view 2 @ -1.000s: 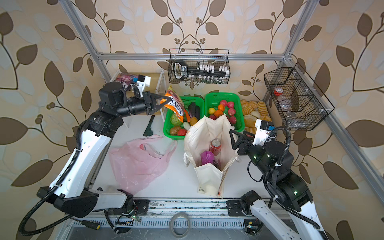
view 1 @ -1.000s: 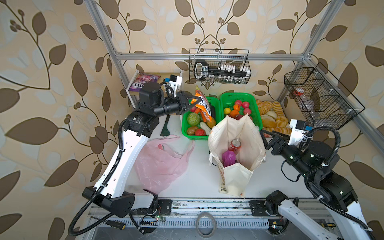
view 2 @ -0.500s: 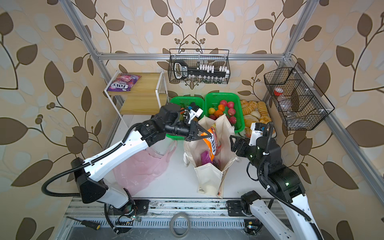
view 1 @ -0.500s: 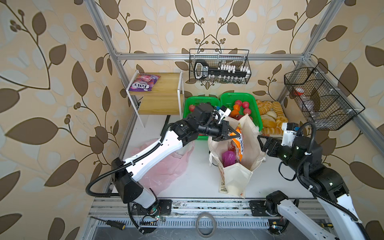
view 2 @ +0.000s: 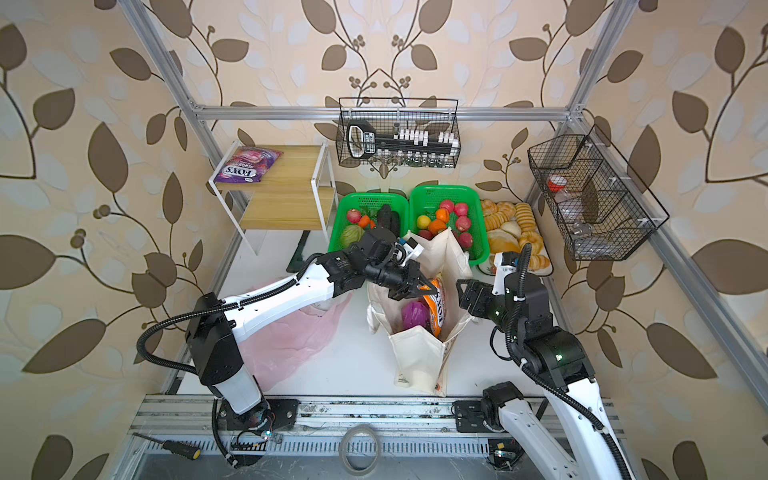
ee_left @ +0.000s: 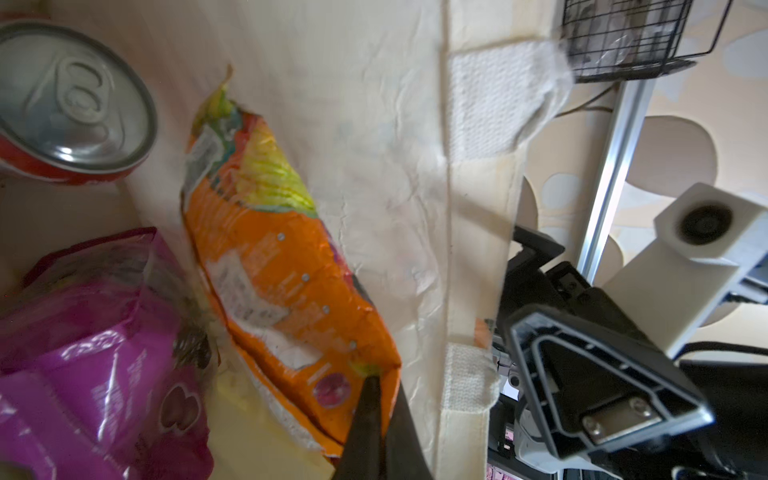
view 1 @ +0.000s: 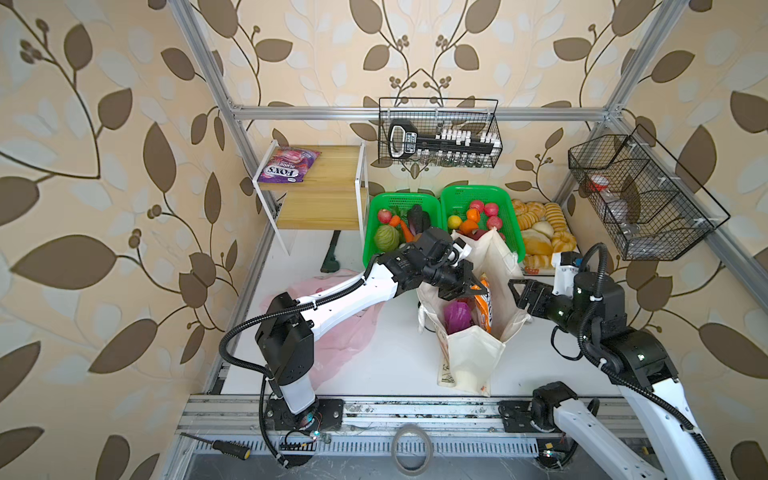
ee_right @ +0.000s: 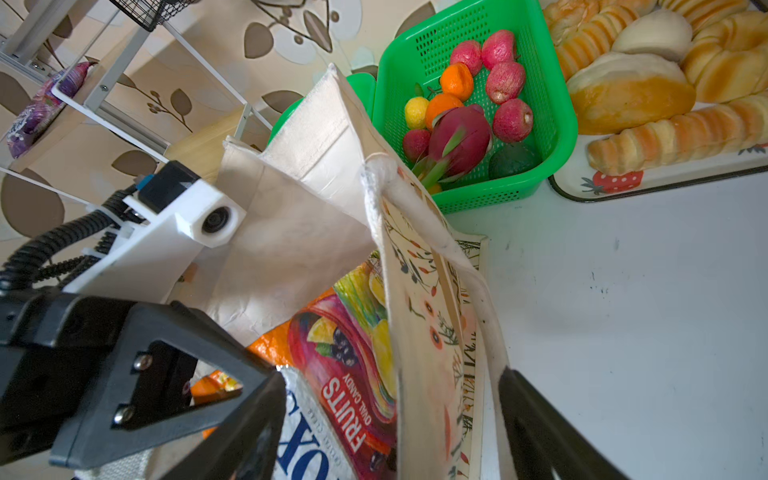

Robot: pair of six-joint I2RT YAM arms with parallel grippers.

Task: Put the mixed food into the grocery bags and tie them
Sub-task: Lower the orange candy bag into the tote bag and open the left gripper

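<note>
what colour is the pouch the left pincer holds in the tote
The pouch is mainly orange, with yellow-green at one end; clearest in the left wrist view.

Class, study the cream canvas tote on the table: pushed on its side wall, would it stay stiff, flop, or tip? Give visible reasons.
The tote probably buckles rather than slides: its walls show creases and bow unevenly. The red can and purple packet inside likely weigh its base, so tipping seems less likely.

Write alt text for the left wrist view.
The left gripper pinches a corner of the orange FOX'S pouch, which hangs inside the cream canvas tote. A purple packet and a red soda can sit beside it; the right gripper stands open at the tote's edge.
</note>
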